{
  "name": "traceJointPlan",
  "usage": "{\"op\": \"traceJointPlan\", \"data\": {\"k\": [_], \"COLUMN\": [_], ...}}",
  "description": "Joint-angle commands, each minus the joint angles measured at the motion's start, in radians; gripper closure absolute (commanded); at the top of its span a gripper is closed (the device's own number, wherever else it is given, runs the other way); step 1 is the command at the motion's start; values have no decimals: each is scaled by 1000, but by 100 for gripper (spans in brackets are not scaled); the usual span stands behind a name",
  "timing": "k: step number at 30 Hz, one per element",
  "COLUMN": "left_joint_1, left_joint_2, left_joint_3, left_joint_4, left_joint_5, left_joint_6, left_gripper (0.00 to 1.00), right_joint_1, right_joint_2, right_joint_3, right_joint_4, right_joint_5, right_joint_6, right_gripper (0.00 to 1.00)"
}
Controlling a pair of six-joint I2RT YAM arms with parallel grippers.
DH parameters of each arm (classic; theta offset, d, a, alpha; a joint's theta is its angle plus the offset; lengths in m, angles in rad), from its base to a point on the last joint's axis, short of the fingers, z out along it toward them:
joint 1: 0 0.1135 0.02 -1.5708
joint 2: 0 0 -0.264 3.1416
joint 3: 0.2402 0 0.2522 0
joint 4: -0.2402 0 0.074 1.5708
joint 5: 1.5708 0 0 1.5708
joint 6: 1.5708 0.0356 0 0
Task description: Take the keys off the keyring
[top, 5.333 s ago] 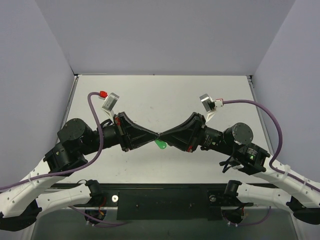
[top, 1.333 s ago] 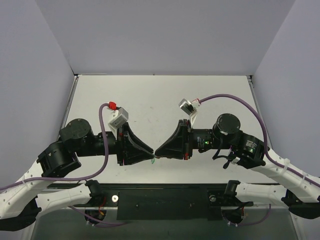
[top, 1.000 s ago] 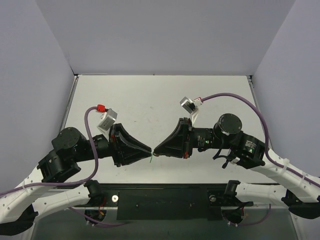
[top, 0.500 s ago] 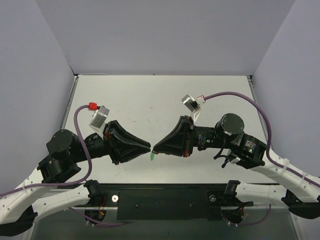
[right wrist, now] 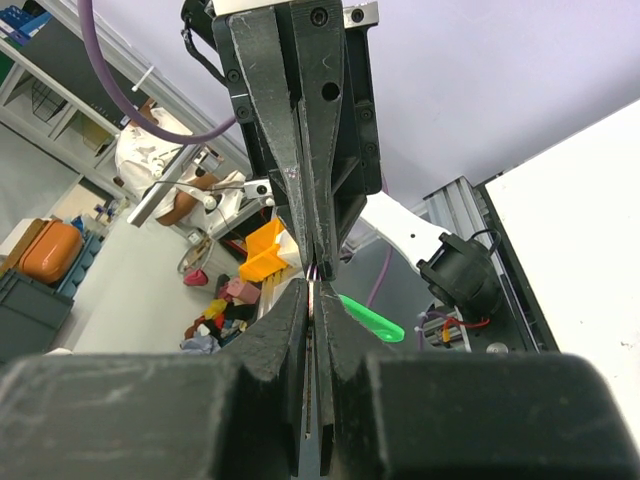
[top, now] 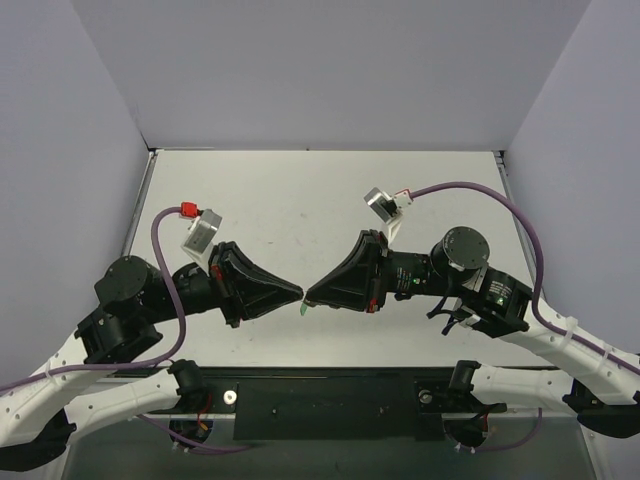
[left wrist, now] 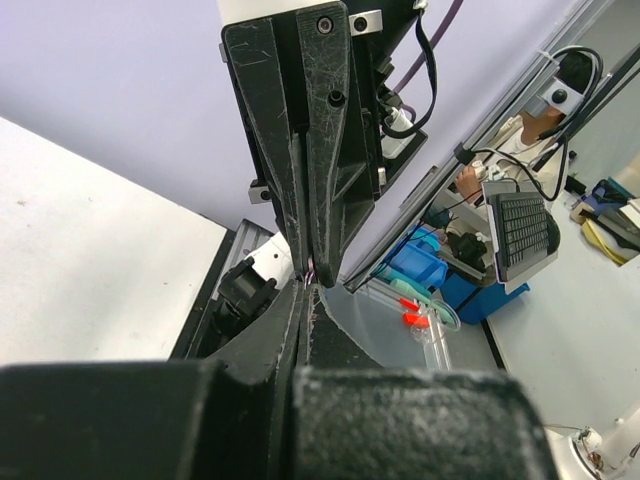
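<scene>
Both grippers meet tip to tip above the near middle of the table. My right gripper [top: 308,298] [right wrist: 314,290] is shut on the keyring, with a thin metal sliver showing between its fingertips. The keyring's green tag [top: 302,312] [right wrist: 372,320] hangs free just below and beside those tips. My left gripper [top: 298,293] [left wrist: 305,292] is shut, its tips touching the right gripper's tips. I cannot tell whether it pinches the metal. No keys are in sight.
The white table [top: 300,200] lies under both arms, walled in by purple panels at the back and sides. A black mounting rail [top: 330,400] runs along the near edge between the arm bases. Purple cables loop above each wrist.
The left gripper's jaws are shut and its tip is still against the right gripper's tip. The green tag still hangs under the right gripper.
</scene>
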Motion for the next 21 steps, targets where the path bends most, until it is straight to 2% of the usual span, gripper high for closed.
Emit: {"op": "traceJointPlan", "data": {"k": [1,13,21], "left_joint_1": [-3,-4,-4], "left_joint_2": [50,261,373], "left_joint_3": [92,433,570], "left_joint_4": [-79,-594,-828], "left_joint_5": [-15,63,65], "left_joint_6": [34,247,349], "left_gripper": [100,100,100], "right_joint_1": [-1,1,1], "right_joint_2": [1,-4,22], "right_joint_3": [-23,-51,6], "right_joint_4": [89,-43,-213], "right_joint_5": [-15,-9,-32], "right_joint_6": [9,-39,-102], "right_gripper": [100,100,100]}}
